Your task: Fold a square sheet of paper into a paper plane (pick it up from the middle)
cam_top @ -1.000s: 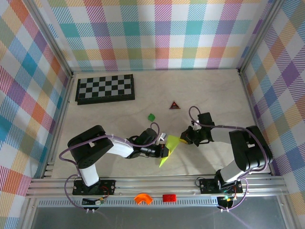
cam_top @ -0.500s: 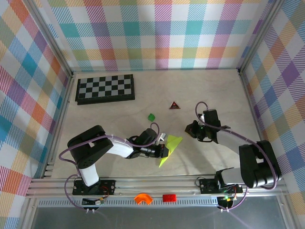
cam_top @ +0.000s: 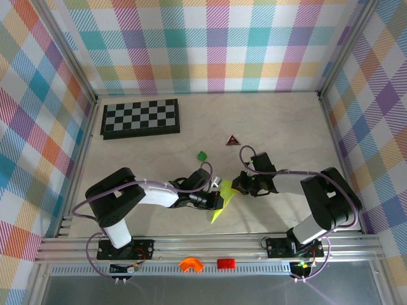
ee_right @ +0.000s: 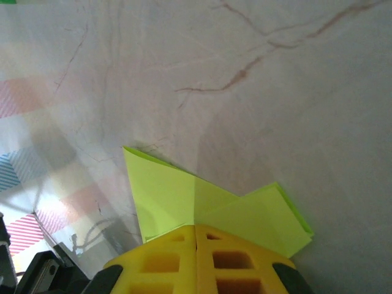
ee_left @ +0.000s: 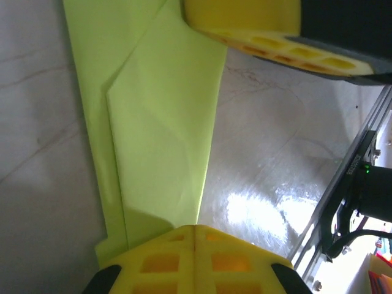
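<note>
The paper plane [cam_top: 224,199] is a lime-green folded dart lying flat on the table near the front middle. My left gripper [cam_top: 218,200] is shut, its tips resting on the plane's middle from the left. In the left wrist view the folded plane [ee_left: 159,122] runs away from the shut left gripper [ee_left: 195,228], and one of the right gripper's fingers [ee_left: 257,24] shows at the top. My right gripper [cam_top: 241,185] is shut and touches the plane's wide far end from the right. In the right wrist view the plane [ee_right: 177,196] spreads in two flaps ahead of the shut right gripper [ee_right: 196,228].
A chessboard [cam_top: 140,119] lies at the back left. A tiny green block [cam_top: 202,155] and a dark triangle with red [cam_top: 233,140] sit behind the plane. An orange piece [cam_top: 189,264] and a red piece [cam_top: 225,263] rest on the front rail. Checked walls close in the sides.
The right gripper drew away to the right, then came back to the plane's far end, staying shut. The left gripper kept its place on the plane.
</note>
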You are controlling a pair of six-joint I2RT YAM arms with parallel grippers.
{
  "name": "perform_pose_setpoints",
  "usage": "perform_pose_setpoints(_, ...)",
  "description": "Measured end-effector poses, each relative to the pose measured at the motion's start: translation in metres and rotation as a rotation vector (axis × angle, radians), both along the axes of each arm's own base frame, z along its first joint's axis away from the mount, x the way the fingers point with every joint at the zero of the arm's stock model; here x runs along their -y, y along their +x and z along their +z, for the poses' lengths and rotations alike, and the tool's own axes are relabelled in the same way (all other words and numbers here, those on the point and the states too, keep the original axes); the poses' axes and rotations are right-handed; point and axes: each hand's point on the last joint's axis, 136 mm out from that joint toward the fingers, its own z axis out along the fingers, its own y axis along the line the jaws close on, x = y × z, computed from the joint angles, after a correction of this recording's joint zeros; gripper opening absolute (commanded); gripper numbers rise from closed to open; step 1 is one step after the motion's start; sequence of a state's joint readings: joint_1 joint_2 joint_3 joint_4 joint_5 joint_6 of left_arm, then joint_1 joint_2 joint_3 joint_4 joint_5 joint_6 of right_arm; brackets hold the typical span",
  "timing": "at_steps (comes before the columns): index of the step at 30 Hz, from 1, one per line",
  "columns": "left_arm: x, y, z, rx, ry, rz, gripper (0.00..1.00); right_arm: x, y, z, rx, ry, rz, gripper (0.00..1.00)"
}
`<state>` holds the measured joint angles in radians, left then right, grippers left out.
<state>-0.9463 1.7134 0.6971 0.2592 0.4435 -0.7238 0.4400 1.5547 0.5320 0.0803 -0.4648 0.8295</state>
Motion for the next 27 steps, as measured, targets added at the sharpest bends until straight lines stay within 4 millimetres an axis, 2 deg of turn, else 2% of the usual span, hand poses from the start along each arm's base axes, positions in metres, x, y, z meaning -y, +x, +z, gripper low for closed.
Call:
perform_pose_setpoints(4,0.007,0.005,0.015,0.003,0.024,-0.014,0.02,-0.003,0.003,0.000,0.010,0.015,0.004,0.00)
perform_pose_setpoints(7,0.024,0.019,0.028,0.034,0.011,-0.026,0.03,-0.003,0.003,0.000,0.012,0.016,0.004,0.00)
perform_pose_setpoints(9,0.035,0.027,0.026,0.047,0.014,-0.030,0.04,-0.002,0.004,0.000,0.014,0.016,0.005,0.00)
perform_pose_setpoints(12,0.039,0.034,0.007,0.038,0.057,-0.027,0.04,-0.001,0.004,0.000,0.015,0.017,0.005,0.00)
perform_pose_setpoints(14,0.036,0.033,-0.007,0.024,0.085,-0.022,0.04,0.000,0.005,0.000,0.017,0.015,0.004,0.00)
perform_pose_setpoints(19,0.025,0.029,-0.007,0.053,0.067,-0.007,0.07,0.004,0.004,0.000,0.016,0.015,0.007,0.00)
perform_pose_setpoints(27,-0.015,-0.006,-0.007,0.062,0.096,-0.014,0.11,0.007,0.003,0.000,0.014,0.028,0.016,0.00)
